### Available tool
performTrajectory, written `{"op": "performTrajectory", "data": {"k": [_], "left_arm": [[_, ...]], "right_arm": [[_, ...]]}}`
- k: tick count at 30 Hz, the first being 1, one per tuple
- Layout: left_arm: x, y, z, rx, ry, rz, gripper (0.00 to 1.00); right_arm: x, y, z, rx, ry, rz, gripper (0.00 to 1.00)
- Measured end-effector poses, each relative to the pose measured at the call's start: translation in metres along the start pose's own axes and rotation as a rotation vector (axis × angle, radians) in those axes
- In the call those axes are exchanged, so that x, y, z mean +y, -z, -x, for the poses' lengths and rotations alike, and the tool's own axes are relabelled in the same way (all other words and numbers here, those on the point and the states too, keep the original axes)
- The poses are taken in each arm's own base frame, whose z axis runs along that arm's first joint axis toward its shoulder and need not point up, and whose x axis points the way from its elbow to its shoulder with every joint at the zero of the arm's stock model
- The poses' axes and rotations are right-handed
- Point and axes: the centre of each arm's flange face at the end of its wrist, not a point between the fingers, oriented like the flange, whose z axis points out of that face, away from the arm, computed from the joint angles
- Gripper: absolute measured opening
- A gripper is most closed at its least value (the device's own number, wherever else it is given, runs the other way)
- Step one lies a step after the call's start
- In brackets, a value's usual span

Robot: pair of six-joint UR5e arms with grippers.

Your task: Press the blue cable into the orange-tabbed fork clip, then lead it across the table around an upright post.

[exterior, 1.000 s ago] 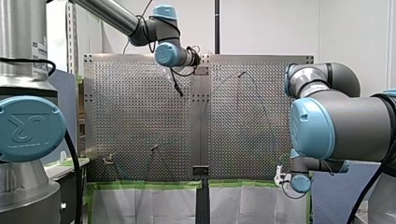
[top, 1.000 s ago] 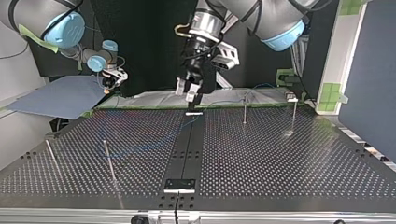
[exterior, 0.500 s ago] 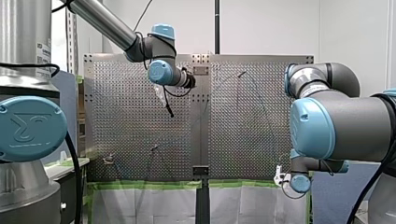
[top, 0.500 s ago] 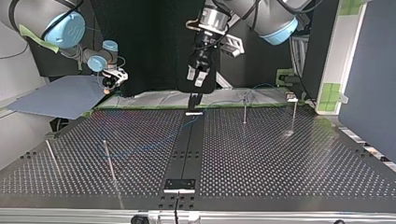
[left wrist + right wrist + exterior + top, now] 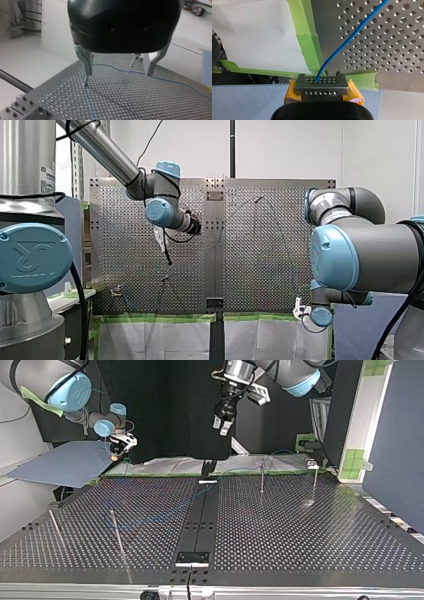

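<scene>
Left arm's tool (image 5: 223, 425) is hanging high above the far end of the black centre strip (image 5: 200, 515), fingers spread wide and carrying nothing. The right arm's tool (image 5: 117, 446) is sitting well off to the strip's left as seen from across the bench (image 5: 300, 550), out past the edge. Its wrist cam is showing it clamped tight on the end of the blue cable (image 5: 352, 37), yellow pads (image 5: 355, 94) peeking out either side.

The cable itself is lying loose on the perforated top, trailing from the strip's far end out to its left, near a thin upright post (image 5: 116, 530). Can't tell which side of the post it's passing. I'm also not picking out the orange-tabbed fork clip with any confidence.

What's worrying me is how thin and slack that cable is. If the empty tool drops even slightly off its line, I reckon it's closing on bare bench. And with the other end pinned, a hard tug could be dragging it the wrong way round the post.
</scene>
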Motion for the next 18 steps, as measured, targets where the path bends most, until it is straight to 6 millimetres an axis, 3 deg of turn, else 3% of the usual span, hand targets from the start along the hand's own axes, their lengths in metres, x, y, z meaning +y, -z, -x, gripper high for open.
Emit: {"op": "performTrajectory", "data": {"k": [18], "left_arm": [[0.051,0.052,-0.053,0.133,-0.054,0.079,1.0]], "right_arm": [[0.0,0.0,0.0,-0.001,0.001,-0.001,0.0]]}}
